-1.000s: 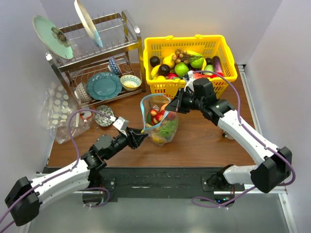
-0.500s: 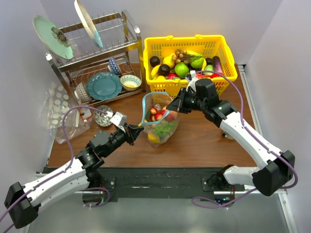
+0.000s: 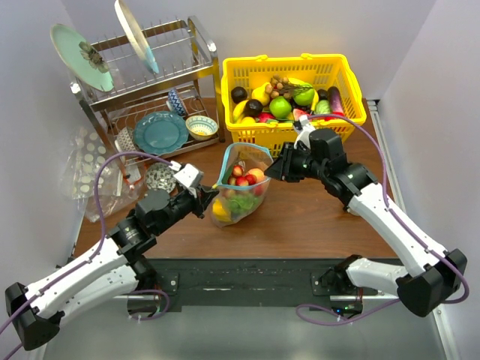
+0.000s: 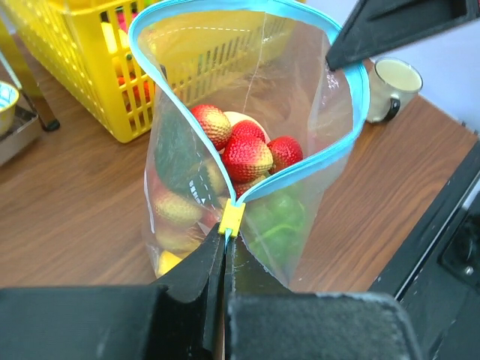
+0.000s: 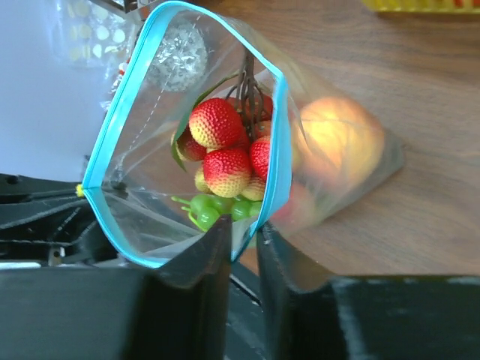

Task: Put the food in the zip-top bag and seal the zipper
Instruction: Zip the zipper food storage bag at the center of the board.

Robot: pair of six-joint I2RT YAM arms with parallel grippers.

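Top external, 2 arms angled inward; left jaws pinching zip-top bag (image 3: 241, 196)

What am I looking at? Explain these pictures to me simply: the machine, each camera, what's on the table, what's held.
These are two robot arms bolted at a table's near edge. The wide picture looks down from above. The other two come from a camera on each wrist. The left claw pinches one side of a zip-top bag, and the right claw is slightly open at the opposite side of the mouth with its blue zipper strip. Inside lie toy strawberries and green pieces. On the wooden table also stand a yellow basket of toy fruit and a dish rack with plates.
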